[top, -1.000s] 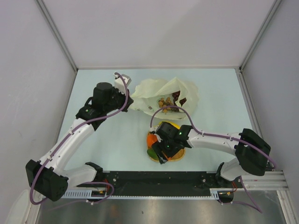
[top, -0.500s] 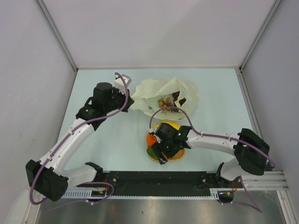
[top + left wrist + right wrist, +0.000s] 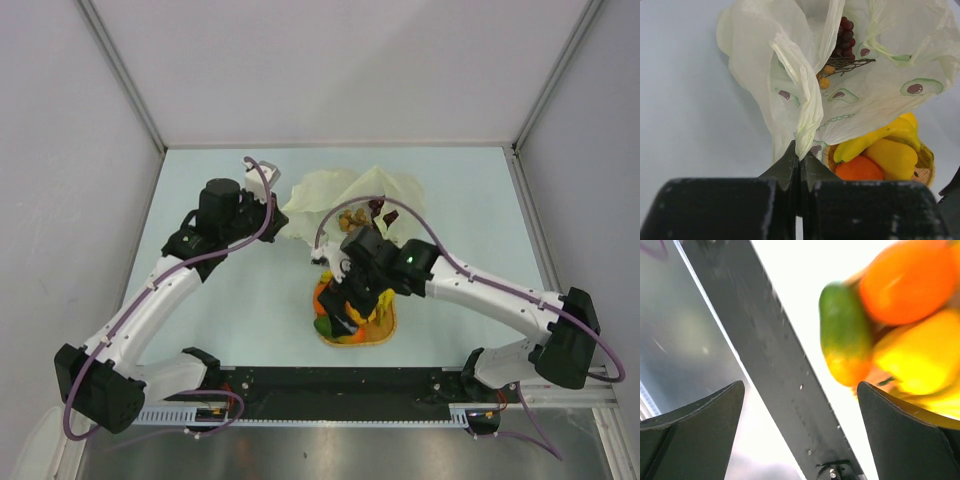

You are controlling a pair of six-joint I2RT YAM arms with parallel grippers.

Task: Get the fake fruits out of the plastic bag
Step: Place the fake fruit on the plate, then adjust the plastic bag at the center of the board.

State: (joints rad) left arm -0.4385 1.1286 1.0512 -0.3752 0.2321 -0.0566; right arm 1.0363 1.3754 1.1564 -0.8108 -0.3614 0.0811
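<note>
Right gripper (image 3: 801,385) risen off woven mat (image 3: 385,328) since second ago, jaws gone wider: now fully spread, nothing between. Hovers over mat's 9 o'clock side. On mat, bunched together: orange (image 3: 858,169), banana bunch (image 3: 875,137), yellow pepper (image 3: 892,157), mango (image 3: 840,335). Plastic bag (image 3: 875,90) at mat's 12 o'clock, on table (image 3: 260,310), mouth open. Inside bag: grapes (image 3: 842,37), nut cluster (image 3: 826,75). Left gripper (image 3: 799,160) at bag's 9 o'clock, pinched tight on bag rim, rim held up.

The bag (image 3: 790,90) is thin, crinkly, translucent plastic (softly shiny); the orange (image 3: 858,169) looks smooth and glossy, the mat (image 3: 926,167) coarsely woven.
</note>
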